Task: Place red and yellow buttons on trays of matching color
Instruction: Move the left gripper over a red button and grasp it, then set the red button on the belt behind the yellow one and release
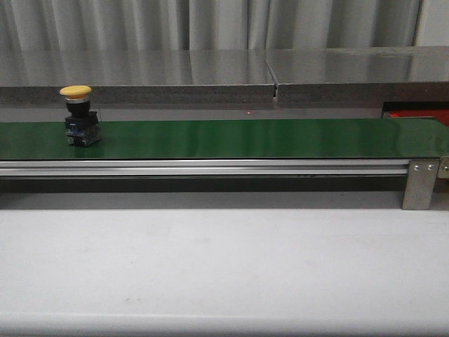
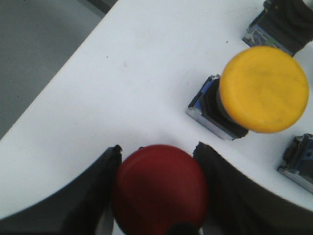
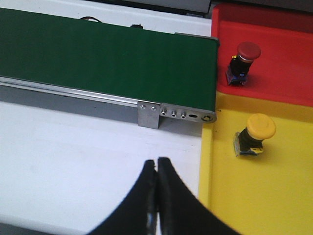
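In the left wrist view my left gripper (image 2: 157, 151) has its fingers against both sides of a red button (image 2: 159, 188), over a white surface. A yellow button (image 2: 264, 88) on a black base stands close by. In the front view another yellow button (image 1: 79, 116) stands on the green conveyor belt (image 1: 245, 138) at its left end. In the right wrist view my right gripper (image 3: 156, 161) is shut and empty over the white table, beside the yellow tray (image 3: 274, 196). That tray holds a yellow button (image 3: 255, 133). The red tray (image 3: 288, 63) holds a red button (image 3: 243, 62).
Parts of two more black button bases (image 2: 283, 24) show at the edges of the left wrist view. The belt's metal end bracket (image 3: 149, 113) sits next to the trays. A grey shelf (image 1: 224, 74) runs behind the belt. A corner of the red tray (image 1: 419, 114) shows in the front view.
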You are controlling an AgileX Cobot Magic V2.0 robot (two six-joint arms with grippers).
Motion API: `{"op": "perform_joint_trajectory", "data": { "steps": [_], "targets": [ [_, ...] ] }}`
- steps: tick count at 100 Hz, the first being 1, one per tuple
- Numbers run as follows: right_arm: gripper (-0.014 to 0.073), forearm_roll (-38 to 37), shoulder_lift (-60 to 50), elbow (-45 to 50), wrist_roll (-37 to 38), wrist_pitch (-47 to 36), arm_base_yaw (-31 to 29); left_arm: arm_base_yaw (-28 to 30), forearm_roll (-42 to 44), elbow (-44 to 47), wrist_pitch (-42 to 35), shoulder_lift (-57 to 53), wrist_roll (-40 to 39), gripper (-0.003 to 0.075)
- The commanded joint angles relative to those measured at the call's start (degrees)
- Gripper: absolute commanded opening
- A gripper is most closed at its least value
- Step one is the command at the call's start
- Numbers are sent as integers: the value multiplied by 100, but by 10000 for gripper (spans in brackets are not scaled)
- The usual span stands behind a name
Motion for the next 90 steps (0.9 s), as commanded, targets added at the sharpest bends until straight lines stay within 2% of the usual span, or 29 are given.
{"op": "perform_joint_trajectory", "data": {
  "steps": [1,19,31,61,73,90],
  "targets": [
    [-117,107,-19,-148,-59,-371,-12,8,-72,-181,-270,-337,13,239],
    [-117,107,-19,-148,-59,-371,-12,8,-99,-181,-158,-417,13,135],
    [-117,107,-19,-148,-59,-371,-12,8,-126,-181,-88,-585,13,94],
    [-117,107,-19,-148,-59,-371,-12,-64,-581,-181,200,-1448,13,81],
    [-117,107,-19,-148,-59,-371,-12,-356,-620,-181,224,-1770,13,81],
    [-117,107,-19,-148,-59,-371,-12,-1077,-609,-181,229,-1925,168,81]
  ]
}}
